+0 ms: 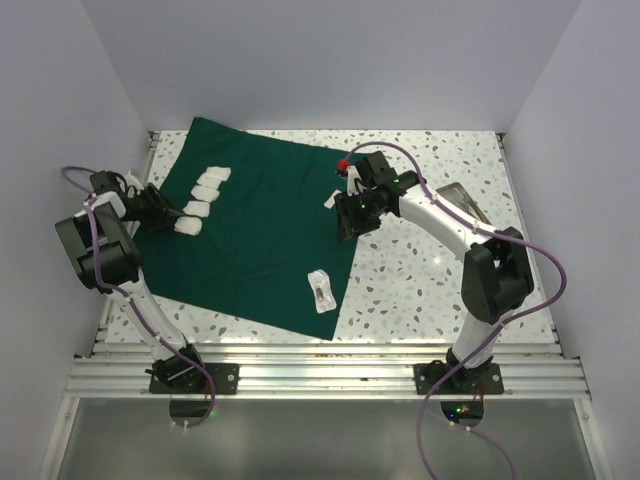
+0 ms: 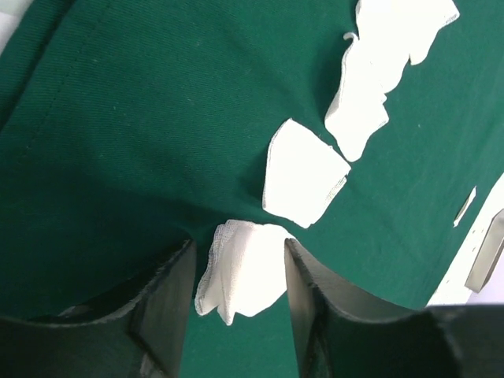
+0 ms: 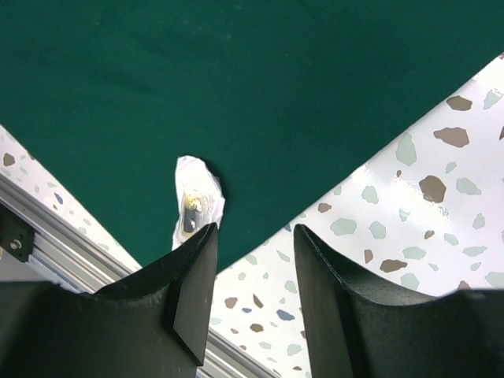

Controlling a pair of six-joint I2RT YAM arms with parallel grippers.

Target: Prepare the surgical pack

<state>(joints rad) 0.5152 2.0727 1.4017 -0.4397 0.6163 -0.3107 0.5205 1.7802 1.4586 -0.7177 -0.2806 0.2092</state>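
Straddling a gauze pad (image 2: 240, 272), left fingers (image 2: 161, 315) apart, gripping nothing; right fingers (image 3: 346, 315) apart, empty, over the surgical pack's (image 3: 252, 94) edge.

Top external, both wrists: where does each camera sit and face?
Top external: above, behind the bases, facing down at the green drape on the table; the left arm and right arm show.
Left wrist: on the left arm, facing down past the left tool at white pads.
Right wrist: on the right arm, facing down past the right tool at the drape's edge and a small packet.
Shared: all show the drape; top and right wrist, the packet.
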